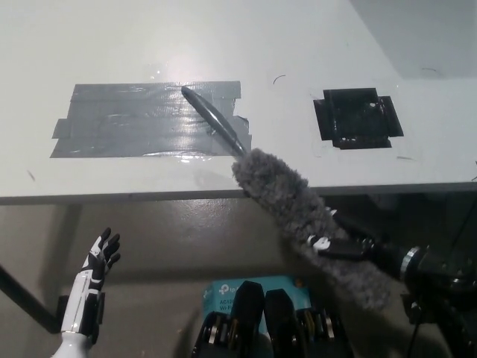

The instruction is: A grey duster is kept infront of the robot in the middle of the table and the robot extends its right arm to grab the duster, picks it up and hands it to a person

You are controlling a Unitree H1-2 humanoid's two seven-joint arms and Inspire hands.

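The black right robot hand [339, 245] sits low at the picture's right, below the front edge of the desk, its fingers closed around the fluffy part of a long grey duster with a dark, slim plastic handle [298, 212]. The grip falls on the soft head rather than the handle, probably because that was the part nearest the arm when it reached in. The duster is held in the air and slants from the robot hand at the lower right up to the upper left. Its handle tip hangs over a wide rectangular patch of shiny grey tape [141, 119] stuck on the white desk [223, 45]. Holding it this way leaves the handle end free, which would suit passing it to someone. No person shows in view. To the right on the desk lies a small square patch of black tape [358, 118]. The white left robot hand [100, 257] rests at the lower left, below the desk, fingers spread and holding nothing.
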